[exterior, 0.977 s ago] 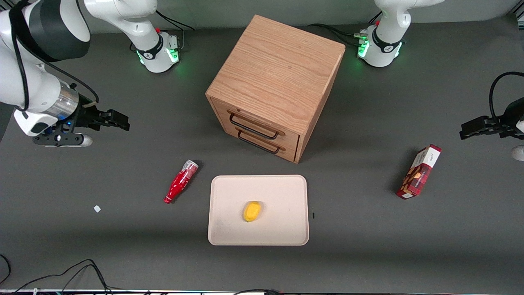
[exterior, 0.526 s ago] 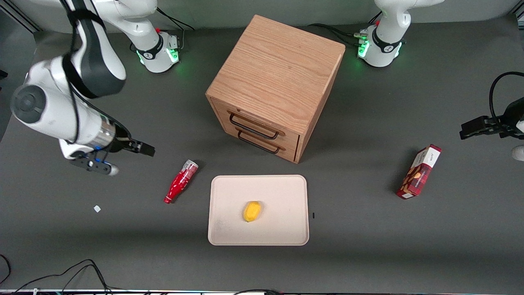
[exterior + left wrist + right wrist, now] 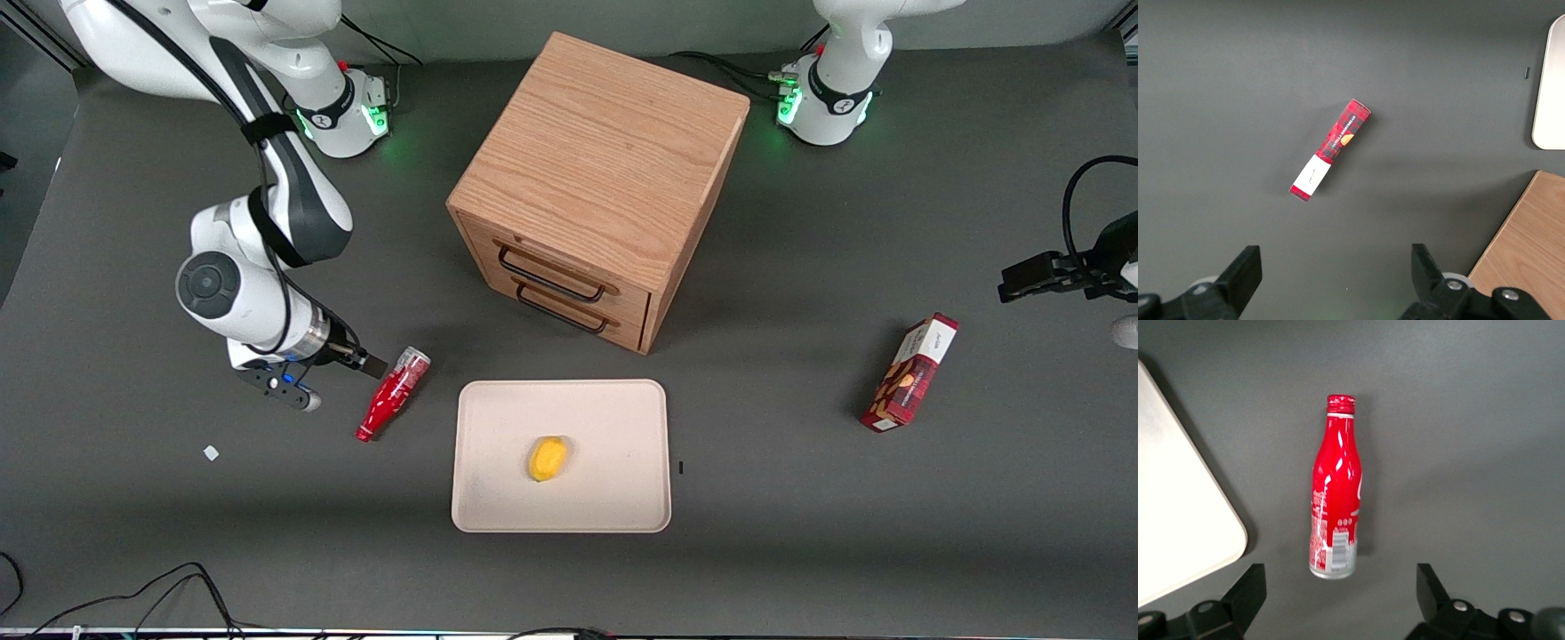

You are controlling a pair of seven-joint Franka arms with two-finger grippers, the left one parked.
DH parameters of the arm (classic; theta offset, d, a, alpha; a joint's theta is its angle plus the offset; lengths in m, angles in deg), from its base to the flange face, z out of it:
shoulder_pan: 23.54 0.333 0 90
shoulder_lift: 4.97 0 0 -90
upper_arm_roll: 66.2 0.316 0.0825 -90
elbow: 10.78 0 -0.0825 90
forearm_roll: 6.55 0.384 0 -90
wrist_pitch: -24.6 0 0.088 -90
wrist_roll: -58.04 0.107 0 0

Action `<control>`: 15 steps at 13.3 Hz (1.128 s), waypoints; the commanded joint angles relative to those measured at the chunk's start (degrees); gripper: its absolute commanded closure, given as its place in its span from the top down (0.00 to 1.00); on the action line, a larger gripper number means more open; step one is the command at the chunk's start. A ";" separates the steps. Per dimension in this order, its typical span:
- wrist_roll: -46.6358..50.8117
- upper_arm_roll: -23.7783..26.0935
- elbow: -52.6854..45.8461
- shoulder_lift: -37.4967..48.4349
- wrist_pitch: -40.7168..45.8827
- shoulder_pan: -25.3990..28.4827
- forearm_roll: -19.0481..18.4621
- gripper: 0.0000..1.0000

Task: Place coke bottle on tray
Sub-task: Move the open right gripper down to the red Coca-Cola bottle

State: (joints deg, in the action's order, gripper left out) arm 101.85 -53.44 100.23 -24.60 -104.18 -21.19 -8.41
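Observation:
The coke bottle [image 3: 391,396] is a small red bottle lying on its side on the dark table, beside the tray and toward the working arm's end. Its silvery base points away from the front camera and its red cap points toward it. The tray [image 3: 613,418] is a flat cream rectangle in front of the cabinet's drawers. My gripper [image 3: 369,364] hovers high above the bottle's base end. In the right wrist view the gripper [image 3: 1340,603] is open and empty, its fingers [image 3: 1248,587] spread wide to either side of the base of the bottle [image 3: 1336,513]. A corner of the tray [image 3: 1178,507] shows there too.
A yellow lemon-like object [image 3: 548,458] lies on the tray. A wooden drawer cabinet [image 3: 596,178] stands farther from the front camera than the tray. A red snack box [image 3: 910,372] lies toward the parked arm's end. A small white scrap [image 3: 211,452] lies on the table.
The right arm has swung in from the table's end and come down, bringing the gripper high above the bottle's base end. The bottle and tray have not moved.

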 commanded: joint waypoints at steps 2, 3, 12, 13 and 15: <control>3.90 0.25 3.42 -2.76 -8.75 -0.15 -1.48 1.00; 5.57 0.25 3.42 -3.91 -9.98 -0.15 -2.35 1.00; 10.95 0.16 3.42 -10.15 -16.67 -0.15 -6.67 1.00; 11.99 0.16 3.42 -10.59 -17.20 -0.15 -6.93 1.00; 12.70 0.24 3.42 -11.30 -17.64 -0.15 -7.98 1.00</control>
State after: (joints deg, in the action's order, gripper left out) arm 111.65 -53.45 103.83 -35.02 -120.60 -21.23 -13.87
